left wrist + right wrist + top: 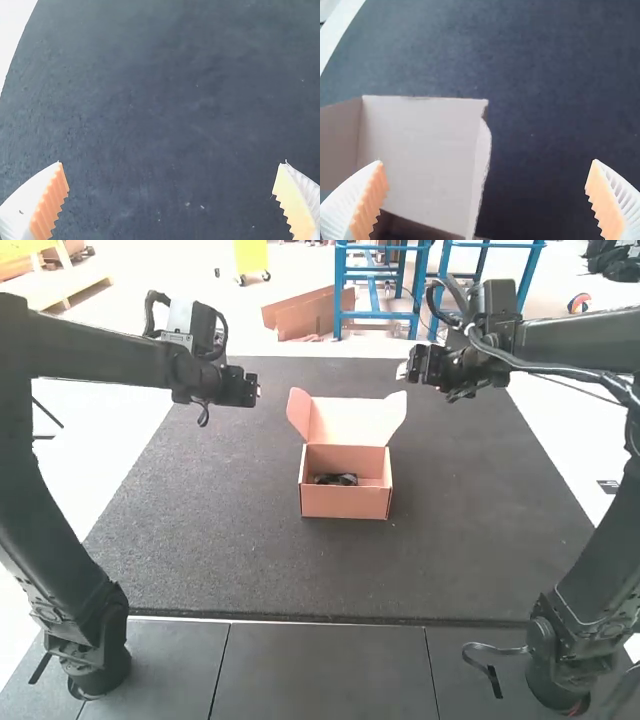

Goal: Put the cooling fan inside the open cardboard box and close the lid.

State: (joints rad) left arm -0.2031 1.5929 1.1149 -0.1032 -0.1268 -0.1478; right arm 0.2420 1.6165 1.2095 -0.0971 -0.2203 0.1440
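One box (345, 495) stands mid-mat (200, 530), lid up, with one fan (333, 479) inside. Two grippers hover beyond it, left gripper (253, 390) far-left and right gripper (410, 366) far-right, both spread wide and empty.

The mat (200, 530) lies on the desk (320, 670), under both of my hands. The cardboard box (345, 497) stands on the mat between my left hand (256, 390) and my right hand (408, 367), lower than both and a little nearer my bases than either. From my left hand it sits off to the right, well apart. From my right hand it sits to the left and close. The lid (345, 420) stands up at the box's far side, with one end beneath my right hand, under one of its fingers (365, 200). The cooling fan (332, 479) lies inside the box on its bottom. Straight beneath my left hand lies the mat.
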